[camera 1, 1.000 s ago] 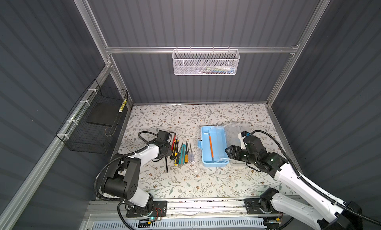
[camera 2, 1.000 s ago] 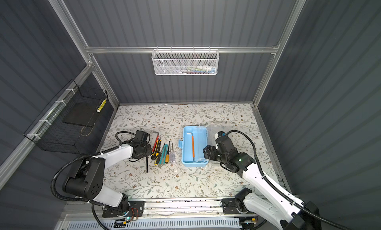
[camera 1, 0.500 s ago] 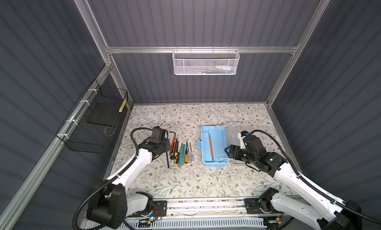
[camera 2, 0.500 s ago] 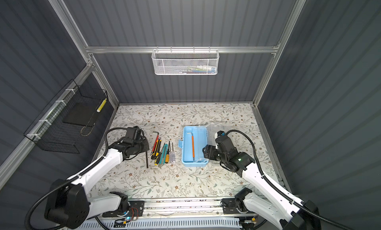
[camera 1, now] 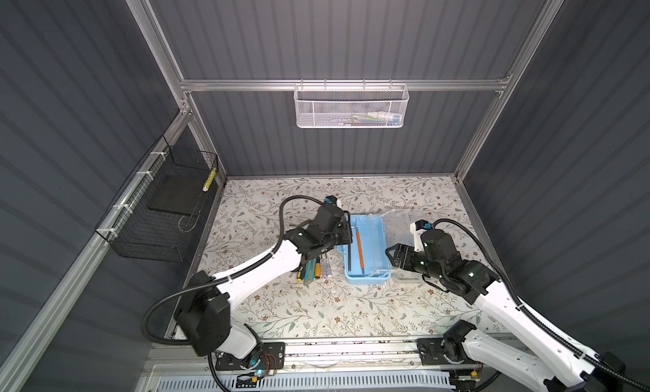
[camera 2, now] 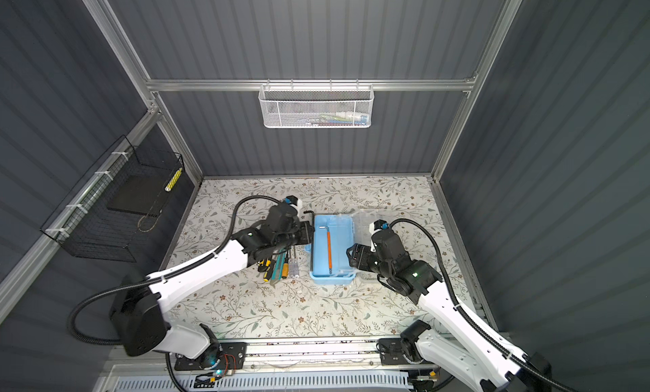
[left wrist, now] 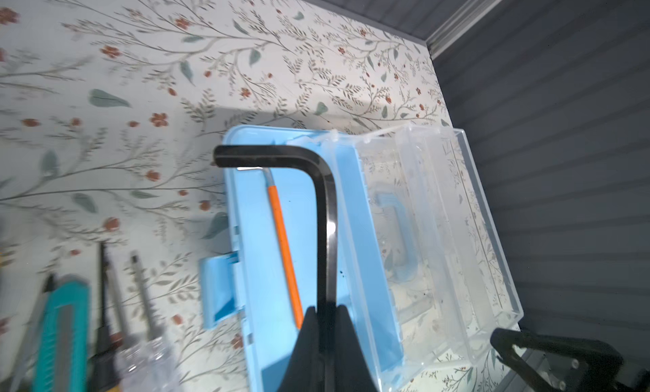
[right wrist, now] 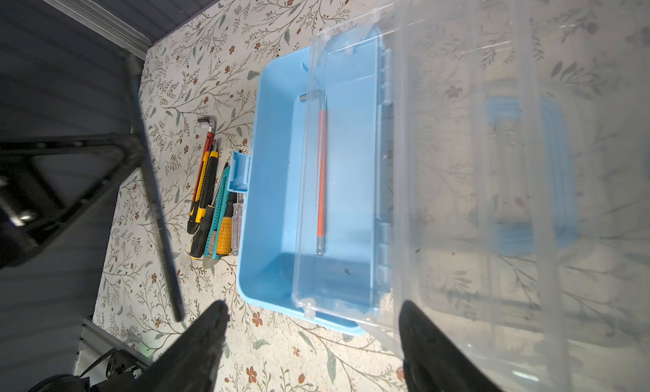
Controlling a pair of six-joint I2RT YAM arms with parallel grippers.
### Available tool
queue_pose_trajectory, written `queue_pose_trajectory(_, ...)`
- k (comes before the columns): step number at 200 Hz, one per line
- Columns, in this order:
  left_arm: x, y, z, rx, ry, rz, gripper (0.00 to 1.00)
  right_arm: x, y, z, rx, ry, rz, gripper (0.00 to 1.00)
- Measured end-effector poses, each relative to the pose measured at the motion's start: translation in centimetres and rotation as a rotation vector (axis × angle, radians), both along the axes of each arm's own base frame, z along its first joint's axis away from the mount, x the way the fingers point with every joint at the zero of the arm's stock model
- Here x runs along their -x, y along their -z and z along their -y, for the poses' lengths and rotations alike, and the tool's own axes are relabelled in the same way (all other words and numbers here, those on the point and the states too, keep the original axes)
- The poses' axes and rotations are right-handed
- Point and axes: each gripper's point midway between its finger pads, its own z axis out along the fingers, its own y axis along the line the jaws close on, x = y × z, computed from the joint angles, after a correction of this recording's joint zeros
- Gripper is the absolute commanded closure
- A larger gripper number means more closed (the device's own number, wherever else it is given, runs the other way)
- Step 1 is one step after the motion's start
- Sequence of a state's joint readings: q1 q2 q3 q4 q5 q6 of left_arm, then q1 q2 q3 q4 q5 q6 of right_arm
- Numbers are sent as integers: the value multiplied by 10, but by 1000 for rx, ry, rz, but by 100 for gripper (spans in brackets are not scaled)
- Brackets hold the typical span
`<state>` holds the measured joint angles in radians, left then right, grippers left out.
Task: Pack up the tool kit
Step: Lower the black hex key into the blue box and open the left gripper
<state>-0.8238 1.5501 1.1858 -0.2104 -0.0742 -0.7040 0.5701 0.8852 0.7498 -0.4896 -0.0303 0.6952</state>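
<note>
The light-blue box (camera 1: 365, 279) (camera 2: 332, 279) of the tool kit lies open on the floral table, its clear lid (camera 1: 401, 225) (right wrist: 492, 161) folded out to the right. An orange-sleeved hex key (camera 1: 359, 247) (left wrist: 283, 242) lies inside. My left gripper (camera 1: 346, 236) (left wrist: 325, 307) is shut on a black hex key (left wrist: 325, 211) (camera 2: 312, 239), held over the box's left part. My right gripper (camera 1: 390, 258) (right wrist: 313, 306) stands open at the box's near right corner, one finger beside the lid's edge. A teal utility knife (right wrist: 220, 204) and screwdrivers (right wrist: 225, 228) lie left of the box.
A white mesh basket (camera 1: 350, 109) hangs on the back wall. A black wire basket (camera 1: 158, 211) hangs on the left wall. The box's blue latch (left wrist: 216, 291) sticks out toward the row of loose tools (camera 1: 313, 267).
My left arm has swung right from the tool row to above the box, carrying the black hex key. The right arm has stayed put.
</note>
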Motion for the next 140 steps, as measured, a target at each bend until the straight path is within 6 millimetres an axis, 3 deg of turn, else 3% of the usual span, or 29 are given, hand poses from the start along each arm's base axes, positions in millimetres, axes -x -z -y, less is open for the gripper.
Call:
queue_pose_trajectory(23,-15,25,23,-28,0,-25,100,1,1,1,3,1,-5,23)
queue_pose_trajectory(49,-29,47,35,-58,-17,-46,100,2,-2,3,-1,5,5,23)
queue_pose_trajectory(140,-42,104,35,-174,-94,-118,100,5,-2,8,-3,14,13,23)
